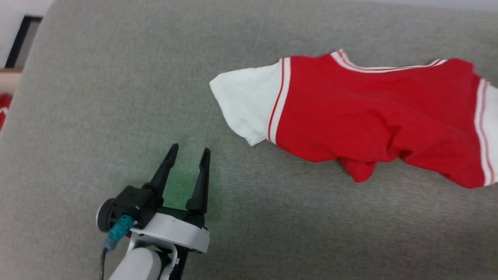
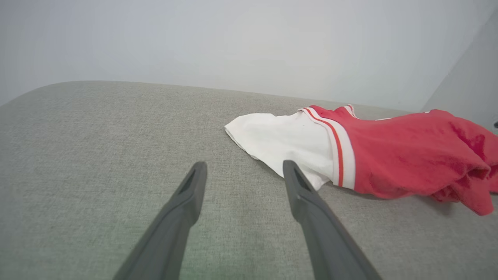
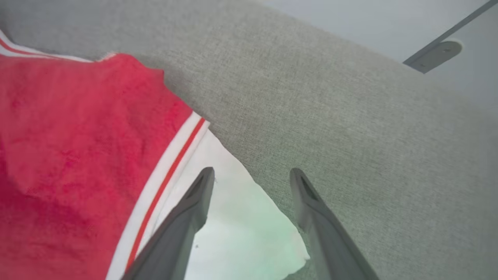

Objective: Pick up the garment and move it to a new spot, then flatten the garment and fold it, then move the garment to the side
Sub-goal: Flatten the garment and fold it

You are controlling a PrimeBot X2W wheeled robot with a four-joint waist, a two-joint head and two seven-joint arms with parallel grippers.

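— What's nearest?
— The left pincer (image 1: pixel 190 148), fingers spread and empty, over the grey cloth surface (image 1: pixel 116 97).
— And the shirt?
— The shirt (image 1: pixel 369 112) lies crumpled further back on the right. Its white sleeve (image 1: pixel 245 101) is near that pincer, with bare cloth between. The right pincer (image 3: pixel 252 171) hangs spread and empty over the other sleeve (image 3: pixel 241 233).
— Far left?
— A red scrap (image 1: pixel 3 107) at the edge.

Looks more like a plain indoor test room than anybody's home, tbh. The work surface (image 1: pixel 116 97) is a big pad covered in grey woven fabric with a rounded edge, kind of like a sofa seat or a mattress. Behind it is a bare pale wall (image 2: pixel 233 39). A grey metal bracket (image 3: pixel 435 54) sits off to one side, and a dark frame (image 1: pixel 19 39) stands at the far corner. Can't really tell more than that.
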